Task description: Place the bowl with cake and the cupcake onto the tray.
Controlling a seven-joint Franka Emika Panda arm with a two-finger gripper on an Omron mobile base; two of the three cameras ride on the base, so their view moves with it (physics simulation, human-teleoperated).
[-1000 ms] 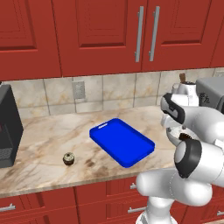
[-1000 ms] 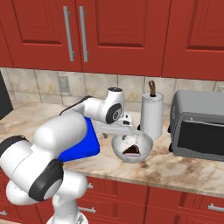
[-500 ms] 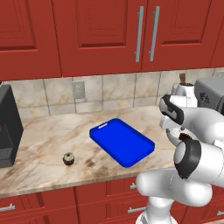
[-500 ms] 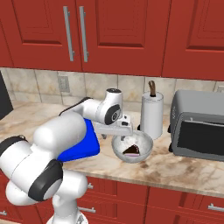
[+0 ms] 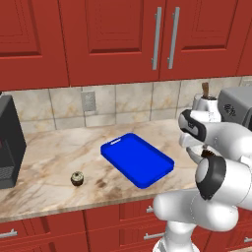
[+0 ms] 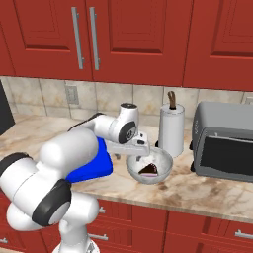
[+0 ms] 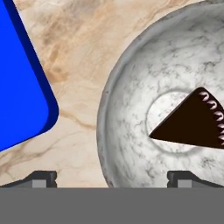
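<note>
Bowl: a round, pale grey-white marbled bowl (image 6: 149, 168) is shown on the beige veined stone counter (image 5: 54, 162), just beside the near corner of the tray and in front of a white paper-towel roll (image 6: 171, 129).
Bowl contents: a dark brown wedge of cake (image 7: 192, 122) with a scalloped pale edge is seen lying on the bowl's flat centre.
Cupcake: a tiny round dark brown cupcake (image 5: 77, 178) with a speckled top is shown standing alone on the counter, well apart from the bowl and left of the tray in the left base view.
Tray: a bright blue flat rectangular tray (image 5: 137, 159) with rounded corners and a slot handle at its far end is shown with nothing in it.
Pincer: the two-finger gripper (image 7: 113, 176) is held low over the bowl's near rim, fingers spread wide; one tip (image 7: 39, 178) is seen outside the bowl above bare counter, the other (image 7: 186, 177) over the bowl's inside. Nothing is held.
Surroundings: a grey toaster oven (image 6: 222, 147) is shown right of the roll; red cabinets (image 6: 128, 39) are mounted above.
</note>
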